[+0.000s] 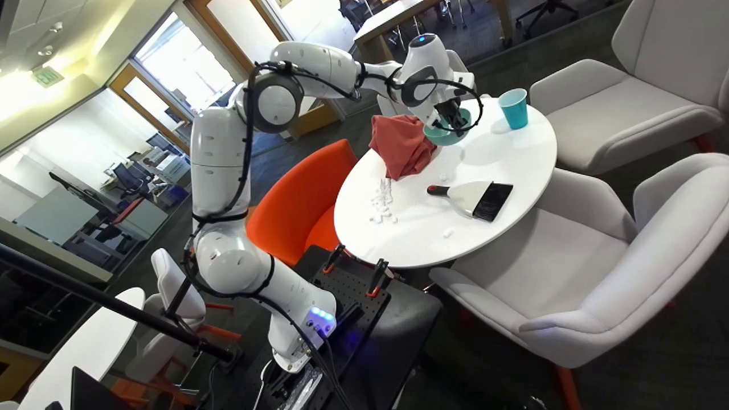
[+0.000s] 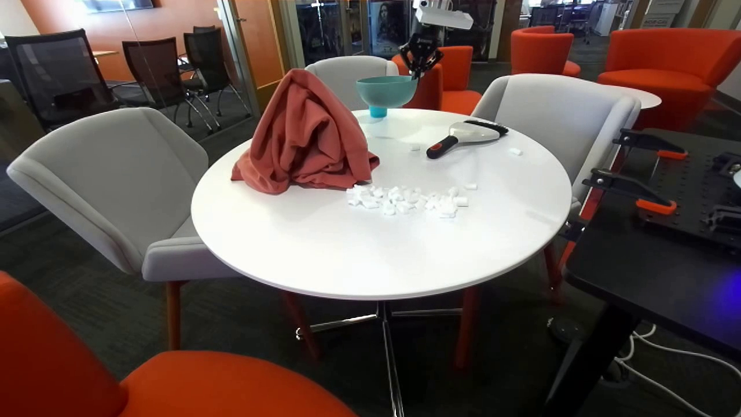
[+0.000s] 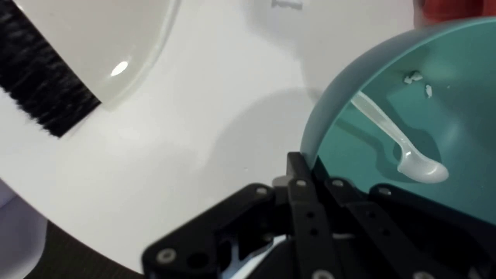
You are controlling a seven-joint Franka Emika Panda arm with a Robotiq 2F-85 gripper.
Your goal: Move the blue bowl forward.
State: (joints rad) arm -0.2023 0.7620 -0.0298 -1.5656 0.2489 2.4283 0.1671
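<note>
my gripper [image 3: 309, 162] is clenched on the rim of the blue bowl [image 3: 472, 116], one fingertip inside, one outside. in the wrist view nearly all of it lies to the right of my jaws, so i judge it may tip as i carry it. it seems clear of the white table [image 2: 370, 249], between the red cloth [image 1: 401, 145] and the teal cup [image 1: 514, 108]. it's round, shallow, with no long axis, a white spoon [image 3: 422, 166] inside.
</note>
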